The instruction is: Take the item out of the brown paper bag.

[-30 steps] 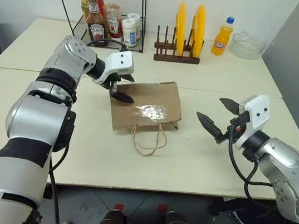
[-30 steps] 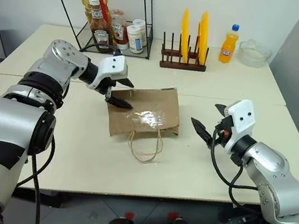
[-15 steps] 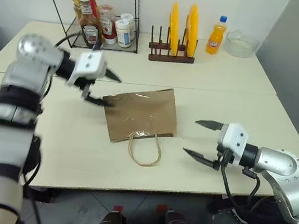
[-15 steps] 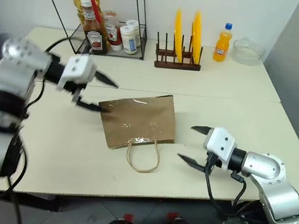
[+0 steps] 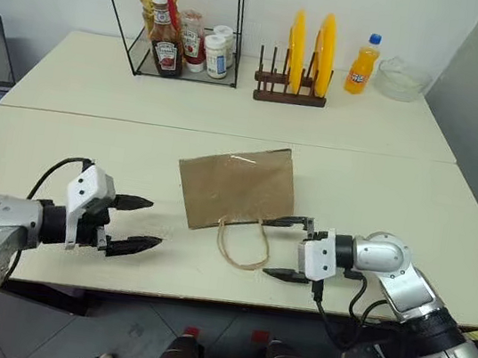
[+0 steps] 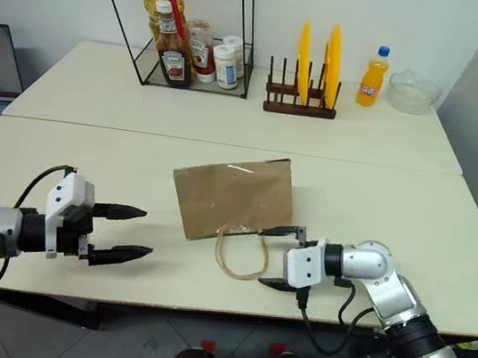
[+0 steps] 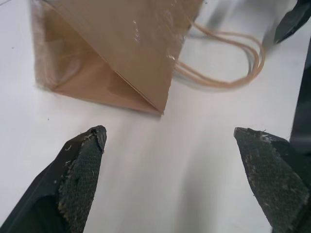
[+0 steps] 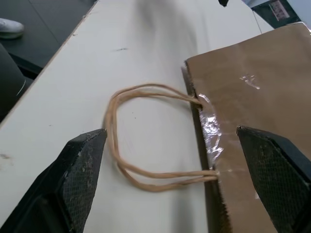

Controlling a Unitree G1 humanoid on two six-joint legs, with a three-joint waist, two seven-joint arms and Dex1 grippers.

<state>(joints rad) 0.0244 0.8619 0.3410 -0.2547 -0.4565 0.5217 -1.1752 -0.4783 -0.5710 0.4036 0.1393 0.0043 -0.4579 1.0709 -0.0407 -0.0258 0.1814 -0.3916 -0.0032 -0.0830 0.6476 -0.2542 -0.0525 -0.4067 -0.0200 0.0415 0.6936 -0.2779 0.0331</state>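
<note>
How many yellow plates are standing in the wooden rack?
2: both yellow plates stand upright, side by side, in the dark wooden rack at the table's far edge. None seem hidden.

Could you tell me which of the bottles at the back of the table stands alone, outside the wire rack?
The orange soda bottle with the blue cap, between the plate rack and the glass bowl.

Matt brown paper bag (image 5: pixel 238 186) with glossy tape patch, cord handles (image 5: pixel 243 243), smooth cream table (image 5: pixel 93 135).

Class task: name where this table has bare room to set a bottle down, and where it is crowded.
Free: between the brown paper bag and the plate rack, and the table's left side. Crowded: the wire rack corner, and around the bag's handles.
</note>
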